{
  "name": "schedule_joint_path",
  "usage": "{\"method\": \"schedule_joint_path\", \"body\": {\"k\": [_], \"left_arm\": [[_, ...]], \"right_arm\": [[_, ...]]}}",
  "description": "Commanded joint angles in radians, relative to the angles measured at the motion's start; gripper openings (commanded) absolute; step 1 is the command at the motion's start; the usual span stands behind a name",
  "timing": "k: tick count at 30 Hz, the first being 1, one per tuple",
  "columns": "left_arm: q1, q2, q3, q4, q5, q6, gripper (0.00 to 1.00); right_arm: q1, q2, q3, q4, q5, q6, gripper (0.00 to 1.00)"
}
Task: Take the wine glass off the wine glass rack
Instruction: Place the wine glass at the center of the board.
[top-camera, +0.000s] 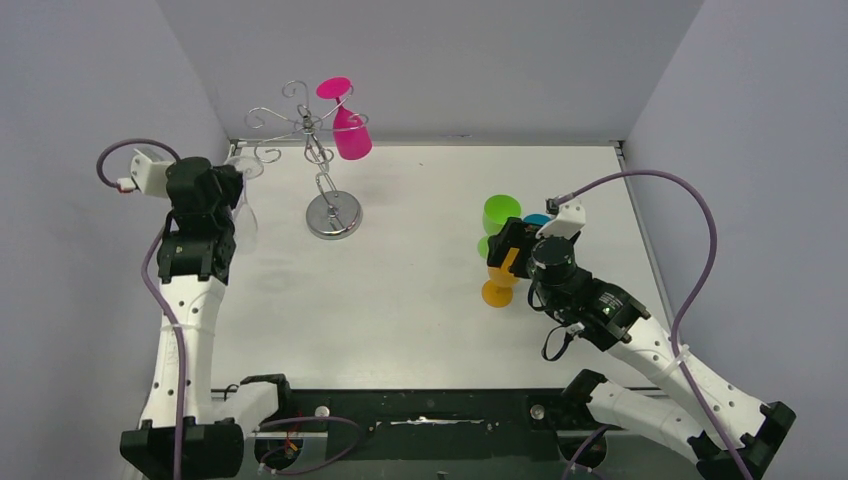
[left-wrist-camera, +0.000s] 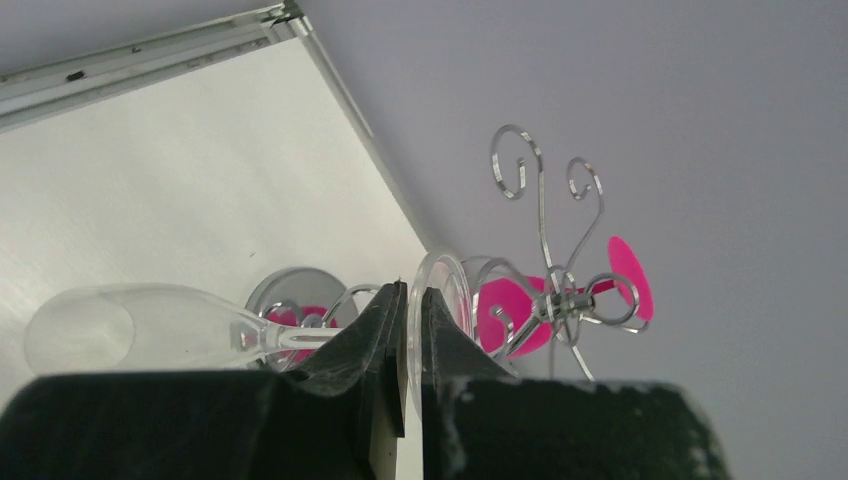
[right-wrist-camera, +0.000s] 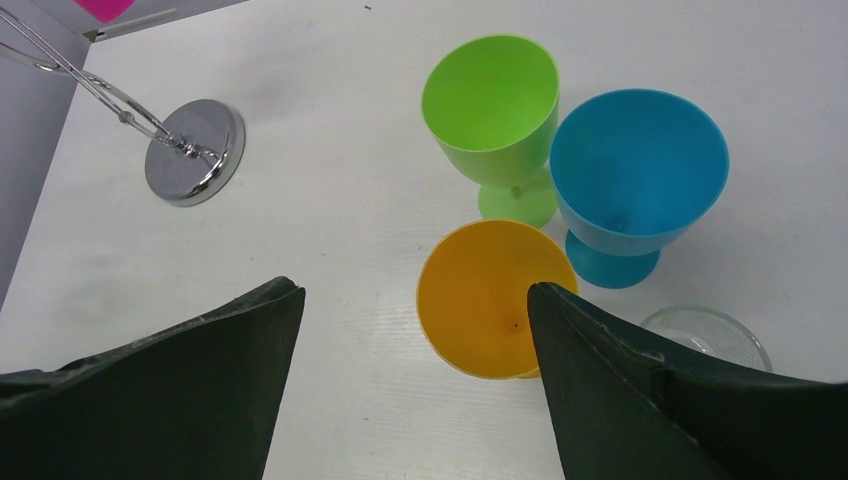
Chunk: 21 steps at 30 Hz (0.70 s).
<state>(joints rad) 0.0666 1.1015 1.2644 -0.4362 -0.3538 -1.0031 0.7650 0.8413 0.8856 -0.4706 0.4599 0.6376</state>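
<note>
White counter (top-camera: 420, 290) boxed in by pale grey walls; the clear wine glass (left-wrist-camera: 130, 330) is held at the far left, close beside the wine glass rack (top-camera: 334, 216).

The left arm (top-camera: 195, 230) reaches up by the left wall, the left jaws clamped on the glass's stem near the foot. I cannot tell if the foot is free of the scroll arms. A pink glass (top-camera: 351, 135) hangs on the rack. The right arm (top-camera: 600, 315) hovers, right jaws wide apart, over an orange cup (right-wrist-camera: 490, 295), with a green cup (right-wrist-camera: 490, 100) and a blue cup (right-wrist-camera: 640, 165) just beyond.
</note>
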Motion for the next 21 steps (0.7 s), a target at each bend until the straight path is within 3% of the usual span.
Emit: {"method": "schedule_joint_path", "body": {"k": [1, 6, 12, 17, 21], "left_arm": [[-0.034, -0.134, -0.121, -0.124, -0.116, -0.059, 0.0], [-0.057, -0.231, -0.183, -0.108, -0.204, -0.058, 0.0], [-0.119, -0.26, -0.228, -0.054, -0.071, 0.059, 0.0], [-0.164, -0.328, -0.446, 0.213, 0.364, 0.173, 0.0], [-0.199, -0.323, -0.561, 0.432, 0.706, 0.154, 0.0]], "right_arm": [[-0.007, 0.012, 0.01, 0.07, -0.003, -0.004, 0.85], [-0.01, 0.041, 0.017, 0.088, -0.019, -0.011, 0.85], [-0.013, 0.093, 0.047, 0.099, -0.049, -0.019, 0.85], [-0.013, 0.109, 0.04, 0.146, -0.095, -0.027, 0.85], [-0.015, 0.126, 0.028, 0.217, -0.175, -0.056, 0.85]]}}
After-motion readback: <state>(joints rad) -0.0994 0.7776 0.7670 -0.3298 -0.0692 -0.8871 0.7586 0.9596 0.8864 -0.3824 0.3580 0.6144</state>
